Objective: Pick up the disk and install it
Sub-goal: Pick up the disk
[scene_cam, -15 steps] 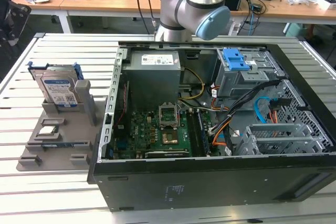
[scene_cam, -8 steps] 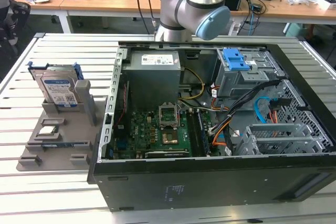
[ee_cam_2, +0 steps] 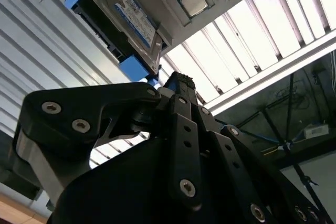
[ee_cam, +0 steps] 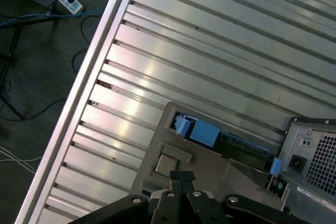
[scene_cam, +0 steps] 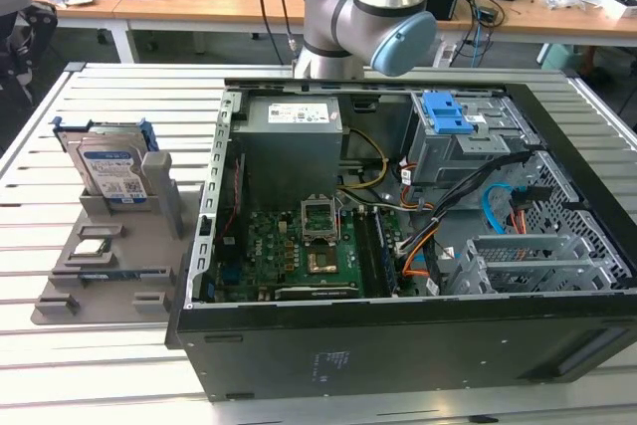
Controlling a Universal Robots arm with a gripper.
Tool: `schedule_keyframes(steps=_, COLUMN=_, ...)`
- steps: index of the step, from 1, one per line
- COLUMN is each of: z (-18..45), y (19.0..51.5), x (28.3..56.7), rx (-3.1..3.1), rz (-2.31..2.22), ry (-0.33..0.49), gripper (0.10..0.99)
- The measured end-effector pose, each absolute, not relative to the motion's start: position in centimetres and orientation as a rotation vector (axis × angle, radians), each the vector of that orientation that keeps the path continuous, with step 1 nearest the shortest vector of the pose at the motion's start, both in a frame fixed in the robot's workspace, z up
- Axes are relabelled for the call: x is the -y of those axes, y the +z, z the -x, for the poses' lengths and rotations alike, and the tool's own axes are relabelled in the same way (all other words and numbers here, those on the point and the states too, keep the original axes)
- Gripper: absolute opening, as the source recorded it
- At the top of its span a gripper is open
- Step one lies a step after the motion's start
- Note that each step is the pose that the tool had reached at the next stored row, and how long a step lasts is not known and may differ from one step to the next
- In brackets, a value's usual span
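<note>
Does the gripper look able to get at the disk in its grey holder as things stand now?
Probably yes. The disk stands upright in the grey holder, outside the computer case, with nothing over its top edge. The gripper is above the holder, apart from the disk; its fingers are shut.

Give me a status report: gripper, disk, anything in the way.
Gripper shut, empty, pointing toward grey holder. Disk upright in holder slot, untouched. Small chip lies beside it; nothing between gripper and disk.
</note>
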State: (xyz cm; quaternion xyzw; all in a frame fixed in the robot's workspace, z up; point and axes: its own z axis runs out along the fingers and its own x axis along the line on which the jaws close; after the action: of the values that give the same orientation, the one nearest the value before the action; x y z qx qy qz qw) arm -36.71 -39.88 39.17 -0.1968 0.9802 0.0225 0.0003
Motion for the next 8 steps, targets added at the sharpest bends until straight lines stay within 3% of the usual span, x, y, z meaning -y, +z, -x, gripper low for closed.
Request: schedule_keyframes(steps=8, z=36.71, y=39.17, x=39.88, rx=-3.047, rz=0.767, ry=0.071, gripper=0.106)
